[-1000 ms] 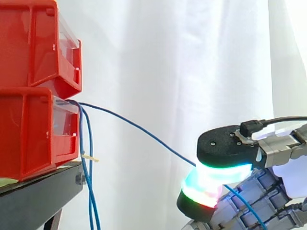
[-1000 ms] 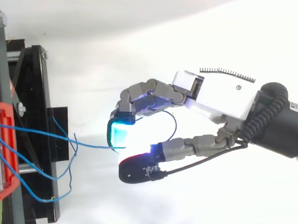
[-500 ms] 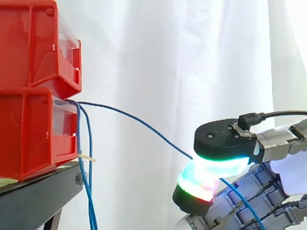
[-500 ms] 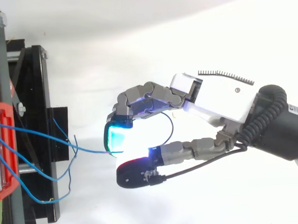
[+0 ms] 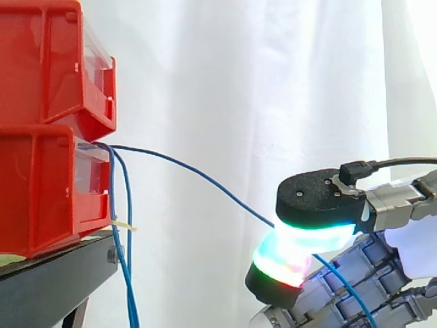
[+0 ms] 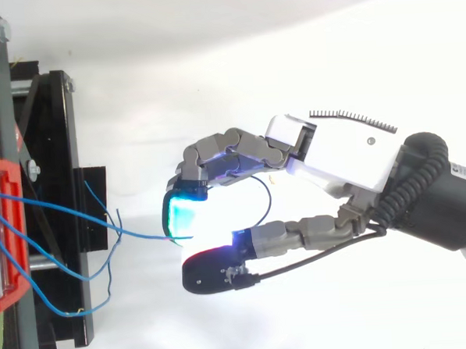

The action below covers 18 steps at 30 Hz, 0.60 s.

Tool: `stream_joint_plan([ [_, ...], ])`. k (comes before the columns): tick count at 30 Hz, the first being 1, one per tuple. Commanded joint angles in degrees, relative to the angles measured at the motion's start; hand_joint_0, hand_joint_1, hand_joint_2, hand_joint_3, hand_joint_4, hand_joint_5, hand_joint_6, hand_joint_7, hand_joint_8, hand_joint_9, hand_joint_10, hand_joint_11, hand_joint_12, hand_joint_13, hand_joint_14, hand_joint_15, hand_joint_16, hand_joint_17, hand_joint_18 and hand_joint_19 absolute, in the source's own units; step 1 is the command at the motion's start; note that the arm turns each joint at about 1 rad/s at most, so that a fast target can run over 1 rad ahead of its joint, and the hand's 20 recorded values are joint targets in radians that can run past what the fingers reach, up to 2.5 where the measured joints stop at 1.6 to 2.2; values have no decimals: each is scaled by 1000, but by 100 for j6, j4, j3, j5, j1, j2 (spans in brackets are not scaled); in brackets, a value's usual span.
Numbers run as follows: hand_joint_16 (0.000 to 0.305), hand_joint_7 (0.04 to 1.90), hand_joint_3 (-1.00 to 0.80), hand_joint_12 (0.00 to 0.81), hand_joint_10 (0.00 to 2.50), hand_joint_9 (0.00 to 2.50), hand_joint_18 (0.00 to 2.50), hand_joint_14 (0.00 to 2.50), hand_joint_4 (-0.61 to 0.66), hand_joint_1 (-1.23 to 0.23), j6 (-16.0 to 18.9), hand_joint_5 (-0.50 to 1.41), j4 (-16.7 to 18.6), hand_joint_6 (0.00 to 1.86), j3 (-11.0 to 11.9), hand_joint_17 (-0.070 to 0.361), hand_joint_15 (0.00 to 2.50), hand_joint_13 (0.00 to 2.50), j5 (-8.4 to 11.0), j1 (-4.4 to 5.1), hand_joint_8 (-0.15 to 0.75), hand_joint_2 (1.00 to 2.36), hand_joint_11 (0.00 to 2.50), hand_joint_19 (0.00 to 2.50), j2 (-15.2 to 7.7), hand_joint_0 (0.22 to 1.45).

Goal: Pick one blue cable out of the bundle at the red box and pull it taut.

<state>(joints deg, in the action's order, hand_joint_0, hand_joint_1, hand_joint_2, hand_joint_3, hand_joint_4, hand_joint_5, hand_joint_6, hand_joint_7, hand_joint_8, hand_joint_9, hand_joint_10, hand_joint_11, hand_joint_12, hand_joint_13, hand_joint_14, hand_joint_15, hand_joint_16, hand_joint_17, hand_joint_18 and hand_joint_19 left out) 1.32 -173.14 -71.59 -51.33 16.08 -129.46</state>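
One blue cable (image 5: 198, 174) runs from the lower red box (image 5: 48, 191) down and right to my hand (image 5: 311, 239), sagging a little along the way. The hand (image 6: 326, 158) is shut on this cable, pinching it between the thumb and curled fingers; the fingertips (image 6: 180, 216) glow cyan, green and red. The cable's free end (image 6: 267, 190) loops back behind the fingers. Other blue cables (image 5: 123, 260) of the bundle hang straight down from the box, and from above they (image 6: 66, 269) curve loosely over the stand.
Two red bins are stacked, the upper one (image 5: 54, 61) above the lower, on a black stand (image 5: 54, 280) at the left. A white curtain (image 5: 259, 89) hangs behind. The black frame (image 6: 59, 207) of the stand lies left of the hand.
The hand shifted slightly left toward the box between one second and half a second ago, letting the cable sag a bit more. Since then nothing has moved.
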Motion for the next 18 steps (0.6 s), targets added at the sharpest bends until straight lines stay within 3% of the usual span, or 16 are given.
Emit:
stream_joint_plan([
  [1, 53, 1283, -103, 358, 7, 519, 414, 6, 30, -894, 0, -112, 0, 862, -4, 118, 168, 376, 0, 0, 267, 1015, 210, 279, 0, 623],
  [18, 52, 1273, -113, 356, 7, 513, 404, 7, 38, -885, 0, -114, 0, 864, -4, 117, 174, 368, 0, 0, 267, 1015, 215, 275, 0, 624],
])
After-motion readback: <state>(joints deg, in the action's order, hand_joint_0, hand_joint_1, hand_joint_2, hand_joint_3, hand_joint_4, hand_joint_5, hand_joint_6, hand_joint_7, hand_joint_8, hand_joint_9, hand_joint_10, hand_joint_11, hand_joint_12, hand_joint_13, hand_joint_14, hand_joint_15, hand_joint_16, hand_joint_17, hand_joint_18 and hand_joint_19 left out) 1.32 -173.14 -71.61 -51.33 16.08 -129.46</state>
